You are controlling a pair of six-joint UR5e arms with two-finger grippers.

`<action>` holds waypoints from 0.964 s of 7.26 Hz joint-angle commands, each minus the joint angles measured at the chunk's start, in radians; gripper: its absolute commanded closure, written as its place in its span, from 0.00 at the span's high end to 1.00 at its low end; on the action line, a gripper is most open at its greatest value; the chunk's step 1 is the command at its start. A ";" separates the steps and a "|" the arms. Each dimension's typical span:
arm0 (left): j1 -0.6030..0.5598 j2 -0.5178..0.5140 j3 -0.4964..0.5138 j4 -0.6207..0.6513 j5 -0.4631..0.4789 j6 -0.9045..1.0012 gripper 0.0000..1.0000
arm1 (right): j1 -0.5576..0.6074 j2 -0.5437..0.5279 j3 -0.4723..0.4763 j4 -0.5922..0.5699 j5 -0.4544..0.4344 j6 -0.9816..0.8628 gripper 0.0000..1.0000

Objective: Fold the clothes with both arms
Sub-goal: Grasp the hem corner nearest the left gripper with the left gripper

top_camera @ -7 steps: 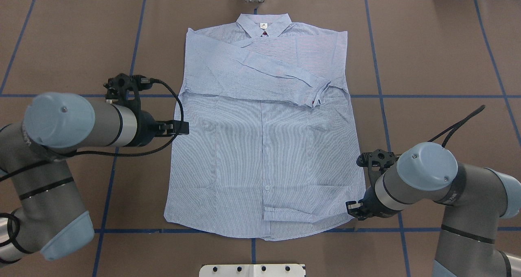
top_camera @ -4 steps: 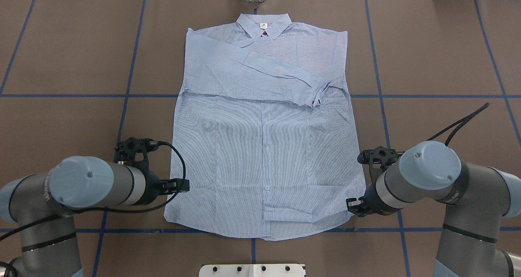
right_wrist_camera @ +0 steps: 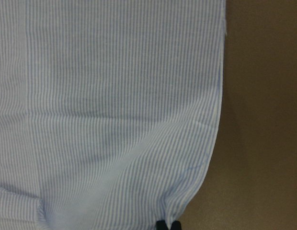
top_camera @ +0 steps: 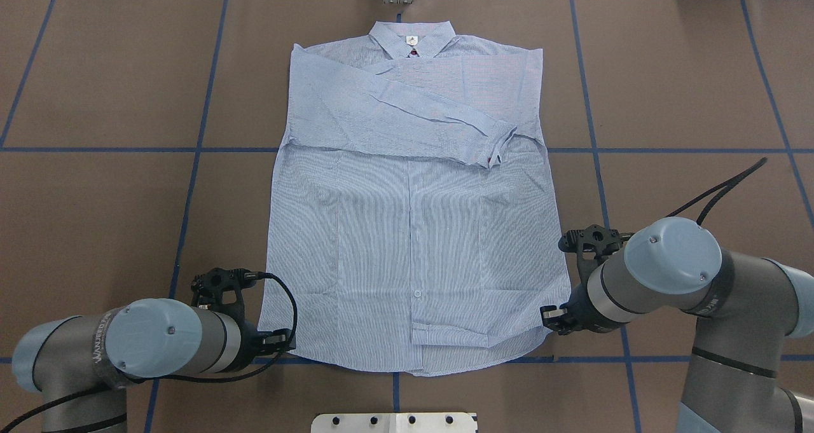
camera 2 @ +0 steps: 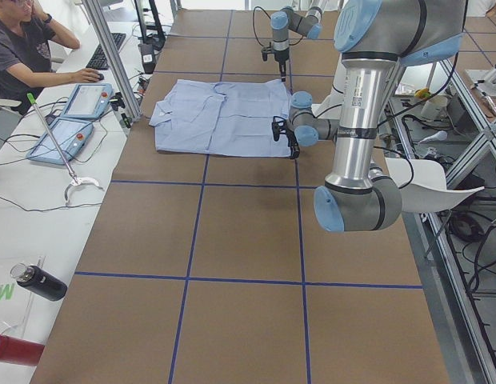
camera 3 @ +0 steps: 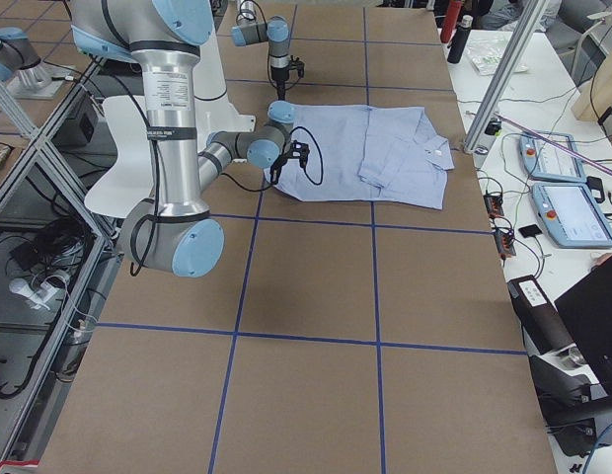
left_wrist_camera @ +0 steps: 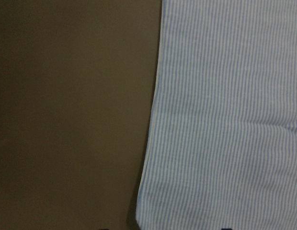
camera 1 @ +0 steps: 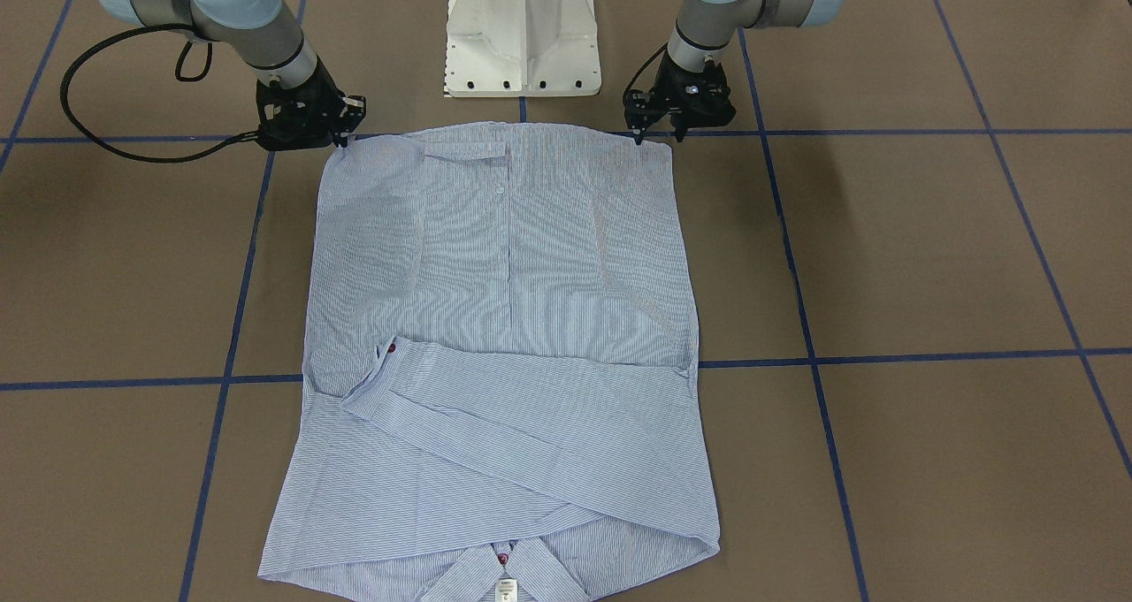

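Note:
The light blue striped shirt [top_camera: 413, 242] lies flat on the brown table [top_camera: 95, 70], collar far from me, with its sleeves folded across the chest. It also shows in the front view [camera 1: 504, 275]. My left gripper [top_camera: 283, 339] is low at the shirt's near left hem corner [left_wrist_camera: 143, 211]. It is open, with only the tips at the bottom edge of the left wrist view. My right gripper [top_camera: 548, 318] is at the near right hem corner. Its fingertips [right_wrist_camera: 161, 225] are close together on the puckered hem. In the front view the left gripper [camera 1: 656, 133] and the right gripper [camera 1: 343, 138] flank the hem.
The white pedestal base [camera 1: 522, 27] stands just behind the hem. Blue tape lines [top_camera: 197, 147] grid the table. An operator [camera 2: 24, 48] sits by tablets [camera 2: 68, 136] at the far side. Bottles [camera 2: 40, 282] stand on the white side bench.
My left arm has moved back toward me along the shirt's left edge, from mid-side to the hem corner. My right gripper has shifted slightly away from me at the right hem corner.

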 commanded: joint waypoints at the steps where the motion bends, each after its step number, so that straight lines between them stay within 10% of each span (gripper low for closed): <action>1: -0.006 0.000 -0.026 0.011 -0.003 -0.002 0.71 | 0.010 0.000 0.005 0.000 0.001 0.000 0.00; 7: -0.013 -0.006 0.003 0.090 0.004 -0.002 0.66 | 0.010 -0.001 -0.003 0.000 0.001 -0.002 0.00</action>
